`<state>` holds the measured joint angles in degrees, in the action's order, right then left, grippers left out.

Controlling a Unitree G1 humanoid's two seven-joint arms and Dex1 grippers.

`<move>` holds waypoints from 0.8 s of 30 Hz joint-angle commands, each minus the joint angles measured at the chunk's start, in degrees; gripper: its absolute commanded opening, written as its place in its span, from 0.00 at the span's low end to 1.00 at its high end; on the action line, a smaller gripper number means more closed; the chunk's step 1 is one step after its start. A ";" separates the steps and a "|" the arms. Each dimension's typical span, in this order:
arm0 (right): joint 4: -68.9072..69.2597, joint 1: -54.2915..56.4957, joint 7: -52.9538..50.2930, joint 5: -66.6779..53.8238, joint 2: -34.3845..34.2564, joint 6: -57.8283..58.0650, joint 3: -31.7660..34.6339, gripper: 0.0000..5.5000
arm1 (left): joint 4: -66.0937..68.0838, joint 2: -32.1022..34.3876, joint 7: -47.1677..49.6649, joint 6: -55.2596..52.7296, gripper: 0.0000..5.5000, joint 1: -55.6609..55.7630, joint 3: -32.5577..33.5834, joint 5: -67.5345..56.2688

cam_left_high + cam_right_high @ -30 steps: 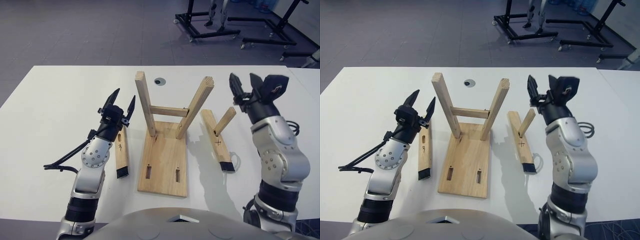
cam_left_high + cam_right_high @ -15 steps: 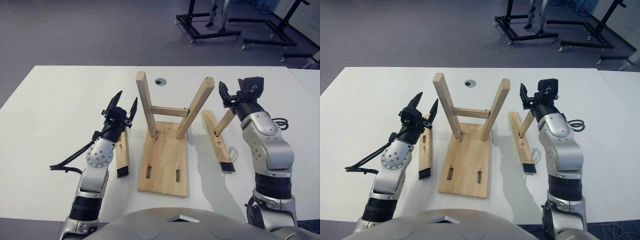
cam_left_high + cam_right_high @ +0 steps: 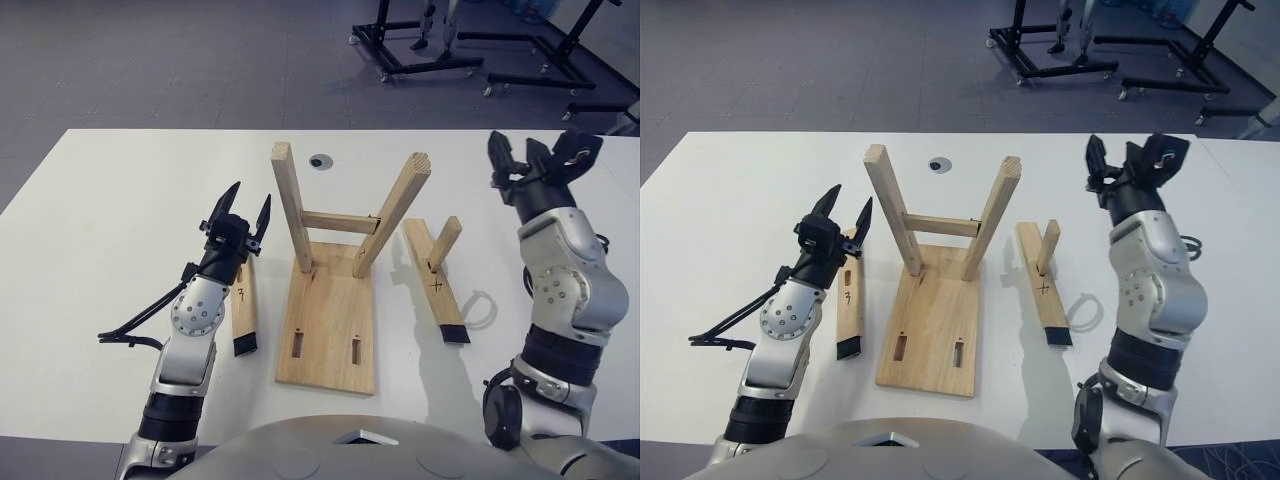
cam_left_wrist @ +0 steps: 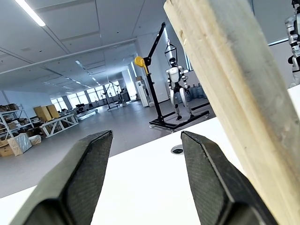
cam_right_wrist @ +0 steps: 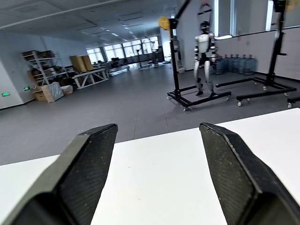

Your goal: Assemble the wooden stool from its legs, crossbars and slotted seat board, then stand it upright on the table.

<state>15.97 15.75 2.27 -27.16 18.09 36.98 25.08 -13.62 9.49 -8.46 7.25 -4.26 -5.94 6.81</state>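
Left gripper (image 3: 250, 196) and right gripper (image 3: 516, 150) are both released and empty. The seat board (image 3: 330, 325) lies mid-table. A loose leg (image 3: 243, 312) lies to its left. The wood is probably light and stiff; grasp the leg mid-length.

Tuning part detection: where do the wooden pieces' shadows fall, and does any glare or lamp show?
Left eye view: the upright leg frame casts a soft shadow on the table, to the right of the seat board; no glare on the white top. Left wrist view: ceiling strip lights glow beyond the open left gripper. Right wrist view: bright windows beyond the open right gripper.
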 commanded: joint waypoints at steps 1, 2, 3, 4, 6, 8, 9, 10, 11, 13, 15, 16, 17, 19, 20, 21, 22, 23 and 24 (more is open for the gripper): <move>0.86 -11.05 3.55 3.26 3.39 0.29 -1.00 0.59 | -1.38 -0.62 0.62 -0.42 0.48 -0.93 -0.45 0.44; 2.20 -15.72 4.26 3.45 3.10 1.00 -0.87 0.59 | -1.65 -0.85 0.64 -0.56 0.48 -1.09 -0.92 0.63; 3.93 -20.95 4.87 3.96 2.68 1.57 -1.27 0.59 | -1.92 -1.07 0.68 -0.66 0.48 -1.36 -1.30 0.77; 6.50 -25.66 5.59 3.63 1.94 2.32 -1.87 0.59 | -2.33 -1.33 0.82 -0.73 0.48 -1.85 -1.55 0.86; 12.62 -32.09 6.34 2.32 0.94 4.79 -3.46 0.59 | -3.54 -1.98 1.32 -0.95 0.48 -3.55 -1.98 1.11; 17.80 -35.36 7.05 0.61 1.11 7.93 -4.44 0.59 | -4.53 -2.57 1.82 -1.23 0.48 -5.02 -2.73 1.69; 19.59 -36.12 7.13 -0.32 1.31 9.63 -4.46 0.59 | -4.87 -2.76 2.03 -1.40 0.48 -5.47 -3.06 1.93; 20.95 -36.38 7.41 -0.69 1.99 10.93 -4.62 0.59 | -5.16 -2.93 2.20 -1.55 0.48 -5.81 -3.27 2.13; 21.88 -36.27 7.55 -0.93 2.59 11.99 -4.71 0.59 | -5.43 -3.04 2.34 -1.74 0.48 -6.02 -3.38 2.26; 23.70 -35.65 7.34 -1.57 3.15 14.17 -4.48 0.59 | -5.99 -3.23 2.43 -2.22 0.48 -6.52 -3.62 2.40; 25.28 -35.35 7.02 -2.27 3.06 15.92 -4.58 0.59 | -6.52 -3.27 2.35 -2.64 0.48 -7.02 -3.94 2.50; 25.90 -35.28 7.05 -2.30 3.20 16.51 -5.05 0.59 | -6.72 -3.26 2.27 -2.81 0.48 -7.19 -4.03 2.54; 26.50 -35.26 6.98 -2.24 3.26 17.11 -5.68 0.62 | -6.93 -3.21 2.12 -2.94 0.48 -7.40 -4.09 2.55; 27.13 -35.13 6.66 -2.01 3.55 18.81 -7.29 0.67 | -7.03 -2.95 1.82 -3.10 0.48 -7.50 -4.04 2.41; 27.33 -34.95 6.38 -1.57 3.89 19.72 -8.28 0.70 | -6.92 -2.81 1.66 -3.22 0.48 -7.32 -3.96 2.33; 27.47 -34.76 6.14 -1.40 3.97 20.57 -9.11 0.74 | -6.77 -2.67 1.51 -3.29 0.48 -7.13 -3.88 2.26; 27.61 -34.65 5.43 -0.90 3.90 21.39 -9.74 0.76 | -6.59 -2.46 1.15 -3.41 0.48 -6.66 -3.84 2.18; 27.76 -34.70 4.87 -0.41 3.81 21.87 -10.27 0.79 | -6.55 -2.25 0.75 -3.61 0.48 -6.19 -3.79 2.06; 27.94 -34.83 4.40 -0.08 3.64 22.22 -10.54 0.81 | -6.43 -2.08 0.41 -3.75 0.48 -5.75 -3.77 1.92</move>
<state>43.14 -19.46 7.67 -28.00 21.67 57.92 15.17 -19.89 6.81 -7.12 4.67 -11.08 -9.88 9.24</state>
